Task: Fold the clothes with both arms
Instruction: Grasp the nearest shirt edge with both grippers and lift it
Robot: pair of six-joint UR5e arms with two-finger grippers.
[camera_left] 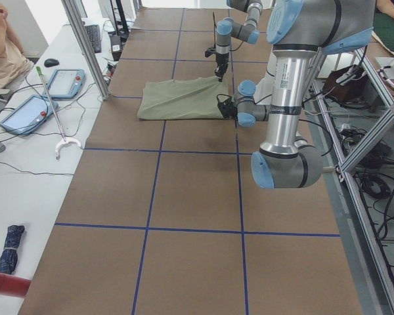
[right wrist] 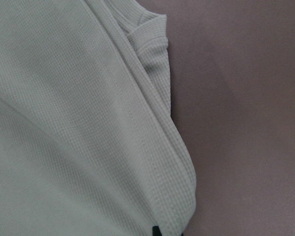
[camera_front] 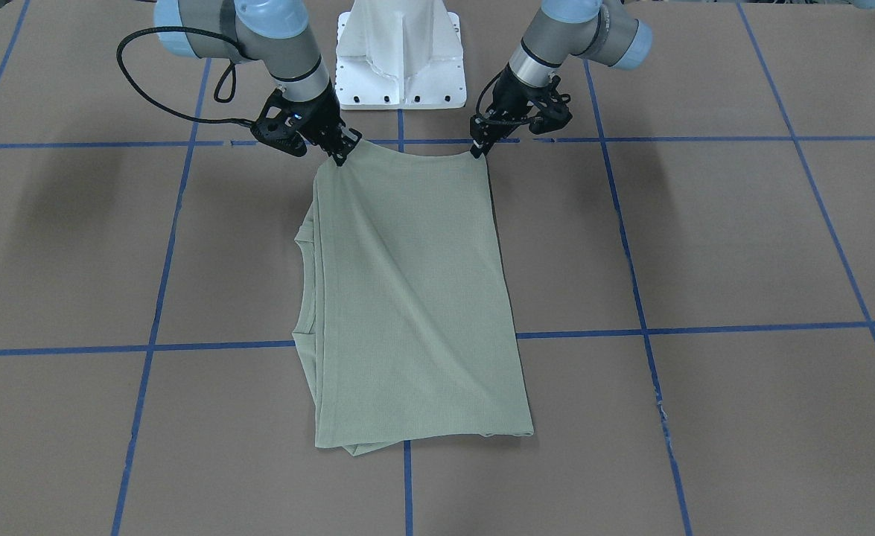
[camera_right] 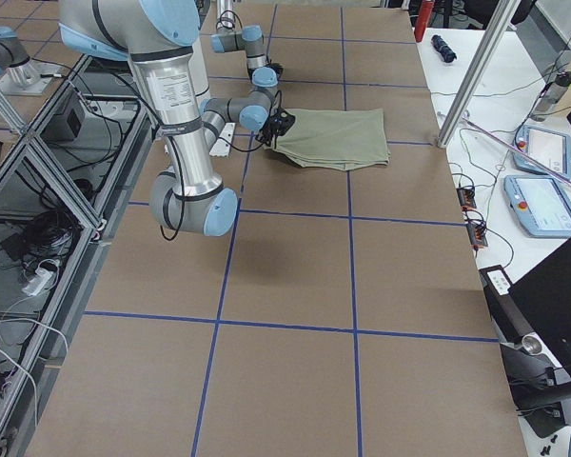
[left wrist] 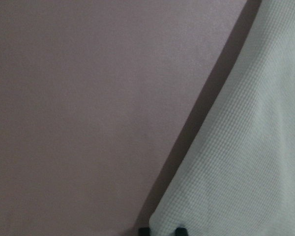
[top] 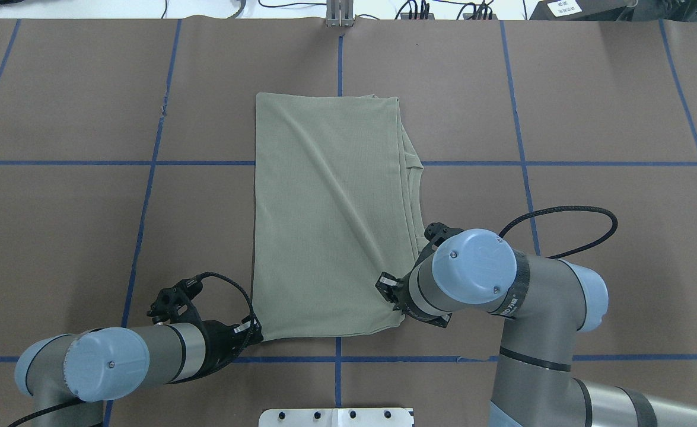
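Observation:
The clothes are one pale sage-green knit shirt [camera_front: 415, 298], folded into a long rectangle on the brown table [camera_front: 705, 238], its neck opening on the side toward the right arm. Both arms reach down to its two corners nearest the robot. My left gripper [camera_front: 477, 151] is shut on one near corner, which is lifted slightly. My right gripper [camera_front: 345, 154] is shut on the other. From overhead, the shirt [top: 330, 213] has my left gripper [top: 258, 337] and my right gripper [top: 393, 296] at its near edge. Both wrist views show knit fabric [left wrist: 246, 147] [right wrist: 64, 123] pinched at the fingertips.
The white pedestal base [camera_front: 400, 59] stands just behind the grippers. Blue tape lines [camera_front: 631, 327] grid the table. In the left side view a person [camera_left: 3, 46] sits by a side bench with two tablets [camera_left: 65, 82], and a metal post [camera_left: 85, 46] rises at the table's edge.

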